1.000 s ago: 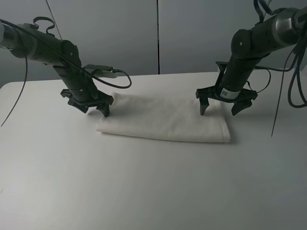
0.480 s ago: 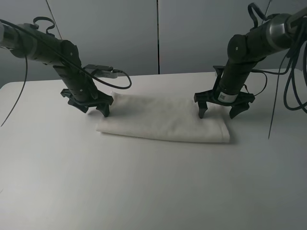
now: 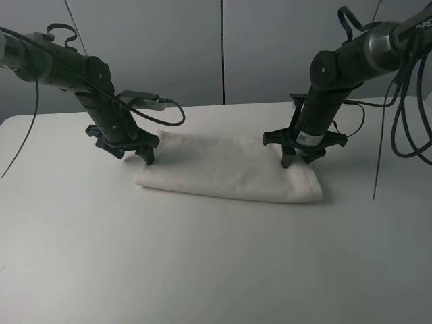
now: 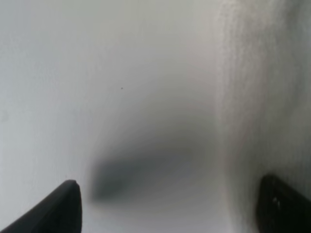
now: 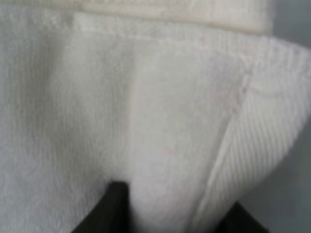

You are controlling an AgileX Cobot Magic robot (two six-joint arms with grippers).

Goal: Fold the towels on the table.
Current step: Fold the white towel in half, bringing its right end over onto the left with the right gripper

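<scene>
The white towel [image 3: 229, 169] lies folded into a long strip across the middle of the white table [image 3: 202, 263]. My left gripper [image 3: 135, 156] stands open over the strip's left end, one finger on the bare table and the other at the towel's edge [image 4: 262, 97]. In the left wrist view the left gripper [image 4: 170, 213] has mostly table between its fingertips. My right gripper [image 3: 298, 159] is at the strip's far right corner, its jaws drawn close together. The right wrist view shows a raised fold of towel [image 5: 160, 121] pinched in the right gripper [image 5: 177, 216].
Grey wall panels [image 3: 223, 47] rise behind the table's far edge. Black cables [image 3: 405, 101] hang beside the right arm, and a looped cable [image 3: 169, 111] trails off the left arm. White tabletop spreads wide in front of the towel.
The right gripper has moved left and down onto the towel's far right corner and its jaws have closed from wide open onto the cloth. The left arm has stayed put.
</scene>
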